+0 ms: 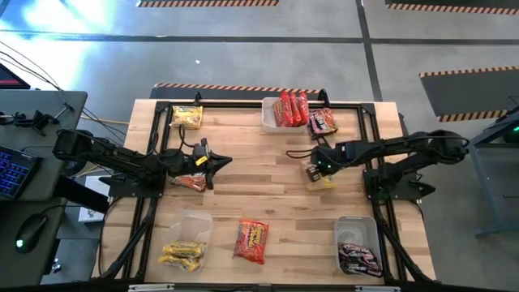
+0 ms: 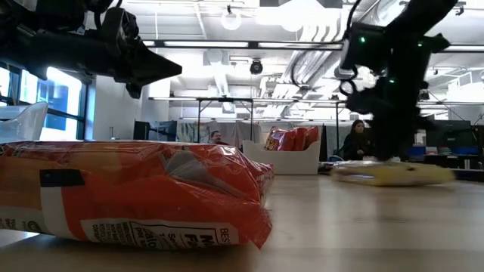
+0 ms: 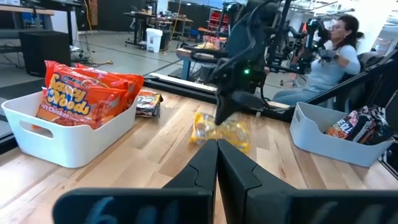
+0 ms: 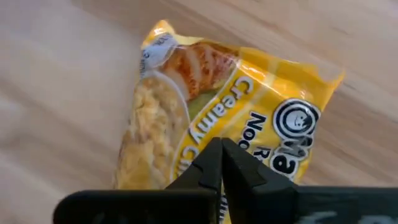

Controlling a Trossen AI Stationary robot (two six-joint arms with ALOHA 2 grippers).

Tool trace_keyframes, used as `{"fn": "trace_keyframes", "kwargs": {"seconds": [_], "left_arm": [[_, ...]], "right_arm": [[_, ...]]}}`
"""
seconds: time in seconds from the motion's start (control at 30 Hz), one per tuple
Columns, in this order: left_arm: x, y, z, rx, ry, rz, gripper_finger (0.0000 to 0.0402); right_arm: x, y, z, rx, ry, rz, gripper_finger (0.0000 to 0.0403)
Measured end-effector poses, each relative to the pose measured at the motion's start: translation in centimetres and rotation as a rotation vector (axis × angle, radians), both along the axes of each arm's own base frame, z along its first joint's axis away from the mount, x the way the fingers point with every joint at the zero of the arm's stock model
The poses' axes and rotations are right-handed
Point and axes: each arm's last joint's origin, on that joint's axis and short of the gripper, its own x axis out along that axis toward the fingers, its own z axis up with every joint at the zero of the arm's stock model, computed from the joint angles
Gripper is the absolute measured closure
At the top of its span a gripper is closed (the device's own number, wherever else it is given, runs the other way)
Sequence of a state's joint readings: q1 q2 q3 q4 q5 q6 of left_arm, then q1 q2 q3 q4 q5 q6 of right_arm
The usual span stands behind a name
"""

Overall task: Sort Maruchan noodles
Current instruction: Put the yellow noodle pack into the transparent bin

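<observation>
High view: Maruchan noodles part-sorted by wrapper colour on the table.
The right gripper, clenched on a yellow packet, is moving it toward the table's centre. The left gripper, clenched empty, is held above an orange packet. Red packets fill the far tub; yellow packets and dark packets occupy the near tubs.

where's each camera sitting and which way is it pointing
High: overhead, straight down on the table; both arms show.
Low: table height, looking level past a red packet; arms hang above.
Left wrist: behind the shut left pincer, facing the right arm and the yellow packet.
Right wrist: above the shut right pincer, looking down.
Shared: both wrist views show that yellow packet.
</observation>
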State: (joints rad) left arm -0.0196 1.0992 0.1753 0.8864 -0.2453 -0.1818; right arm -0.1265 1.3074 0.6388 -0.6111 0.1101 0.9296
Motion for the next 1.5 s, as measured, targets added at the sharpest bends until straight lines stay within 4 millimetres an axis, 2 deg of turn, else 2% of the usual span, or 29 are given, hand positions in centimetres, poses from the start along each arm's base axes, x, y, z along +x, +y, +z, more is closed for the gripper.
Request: {"fn": "trace_keyframes", "kwargs": {"seconds": [0.17, 0.3, 0.43, 0.6, 0.7, 0.83, 1.0, 1.1, 1.2, 1.37, 1.5], "left_arm": [[0.0, 0.0, 0.0, 0.0, 0.0, 0.007, 0.0399], [0.0, 0.0, 0.0, 0.001, 0.0, 0.007, 0.0399], [0.0, 0.0, 0.0, 0.001, 0.001, 0.007, 0.0399], [0.0, 0.0, 0.0, 0.003, 0.002, 0.007, 0.0399], [0.0, 0.0, -0.1, 0.003, 0.006, 0.007, 0.0398], [0.3, 0.0, -0.5, 0.007, 0.035, 0.007, 0.0398], [2.0, -0.1, -0.5, 0.032, 0.076, -0.037, 0.0398], [3.5, -0.3, -0.6, 0.04, 0.103, -0.086, 0.0398], [5.1, -0.7, -0.8, 0.046, 0.127, -0.107, 0.0398], [7.7, -1.8, -1.5, 0.103, 0.179, -0.155, 0.0398], [9.9, -2.8, -2.4, 0.153, 0.217, -0.189, 0.0395]], "right_arm": [[2.5, -0.1, 1.1, -0.072, -0.26, 0.139, 0.0403], [3.2, -0.1, 2.6, -0.087, -0.291, 0.244, 0.0403], [1.9, 0.3, 3.1, -0.067, -0.086, 0.256, 0.0403], [-0.2, 1.0, 2.2, -0.05, 0.145, 0.178, 0.0403], [-1.2, 1.5, 1.2, -0.027, 0.211, 0.131, 0.0403], [-1.5, 2.1, -0.4, 0.006, 0.182, 0.11, 0.0403], [0.0, 2.5, -1.8, 0.059, -0.084, 0.156, 0.0403], [1.1, 2.6, -1.7, 0.056, -0.265, 0.226, 0.0403], [1.9, 2.6, -1.1, 0.023, -0.364, 0.295, 0.0403], [2.6, 2.6, 0.4, -0.019, -0.375, 0.404, 0.0403], [1.7, 2.3, 0.4, -0.104, -0.197, 0.376, 0.0403]]}}
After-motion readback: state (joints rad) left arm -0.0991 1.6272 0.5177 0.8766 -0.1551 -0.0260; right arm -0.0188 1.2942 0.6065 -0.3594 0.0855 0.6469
